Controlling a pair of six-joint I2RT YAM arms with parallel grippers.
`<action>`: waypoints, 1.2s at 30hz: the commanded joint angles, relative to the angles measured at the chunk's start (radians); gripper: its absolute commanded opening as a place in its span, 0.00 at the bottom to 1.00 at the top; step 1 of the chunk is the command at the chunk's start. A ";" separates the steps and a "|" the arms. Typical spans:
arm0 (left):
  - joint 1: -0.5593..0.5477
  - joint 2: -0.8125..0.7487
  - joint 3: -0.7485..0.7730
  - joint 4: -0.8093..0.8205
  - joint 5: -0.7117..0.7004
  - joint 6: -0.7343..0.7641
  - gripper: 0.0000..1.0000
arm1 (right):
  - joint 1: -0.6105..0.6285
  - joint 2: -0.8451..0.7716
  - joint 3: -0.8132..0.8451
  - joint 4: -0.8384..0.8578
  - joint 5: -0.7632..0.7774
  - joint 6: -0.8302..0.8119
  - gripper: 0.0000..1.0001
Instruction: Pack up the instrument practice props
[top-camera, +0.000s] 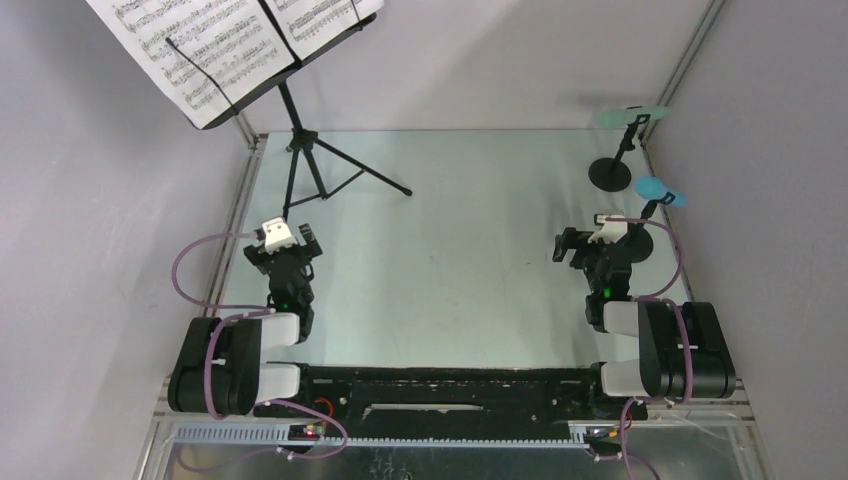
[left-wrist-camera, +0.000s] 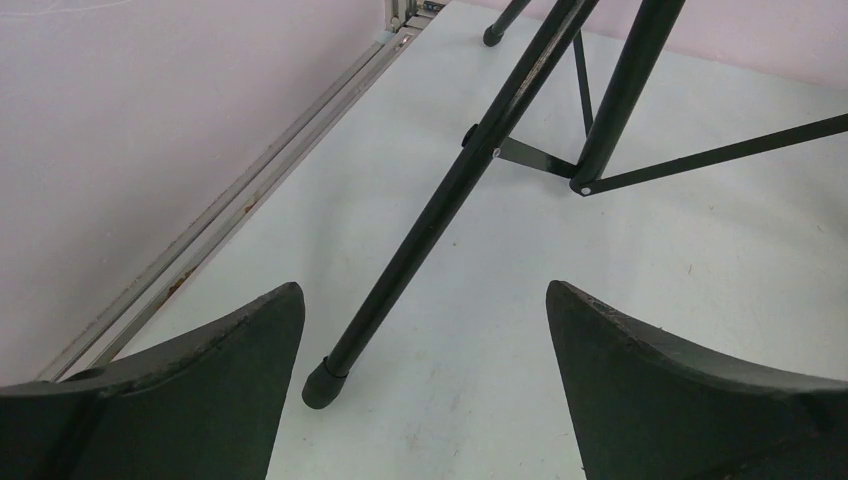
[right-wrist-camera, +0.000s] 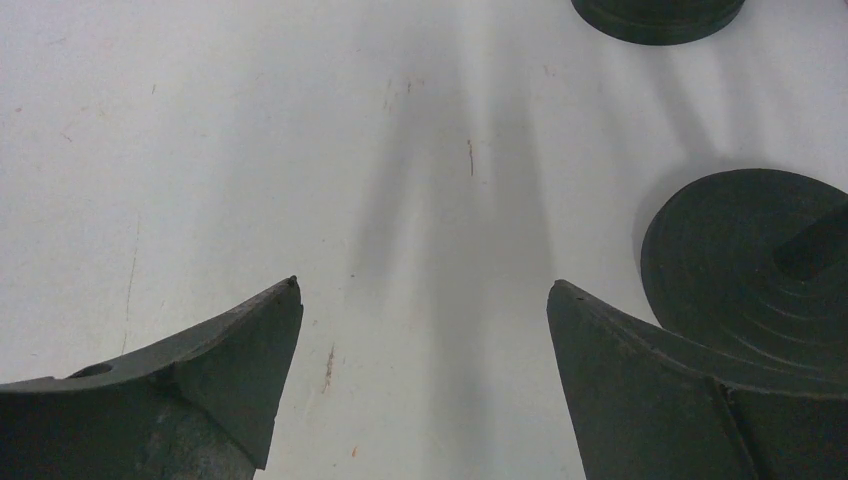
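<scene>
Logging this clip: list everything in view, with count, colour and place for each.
music stand: one, black tripod, far left corner of the table
sheet-music pages: at least two, white, on the stand's desk, cut off by the top edge of the picture
mint-green microphone: one, far right corner, on the farther holder
blue microphone: one, right edge, on the nearer holder
mic holders: two, black, round-based, right side; farther, nearer
table: one, pale, scuffed
left arm, right arm: two, black and white, near edge
left gripper: open, empty, by a tripod leg
right gripper: open, empty, beside the nearer holder's base
</scene>
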 joint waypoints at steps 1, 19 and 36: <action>0.004 -0.012 0.007 0.043 -0.010 0.012 1.00 | 0.002 -0.015 0.014 0.051 0.003 0.001 1.00; 0.007 -0.011 0.007 0.044 -0.008 0.011 1.00 | -0.002 -0.024 0.012 0.053 0.026 0.015 1.00; -0.076 -0.651 0.171 -0.872 -0.301 -0.400 1.00 | 0.062 -0.432 0.269 -0.744 0.019 0.321 1.00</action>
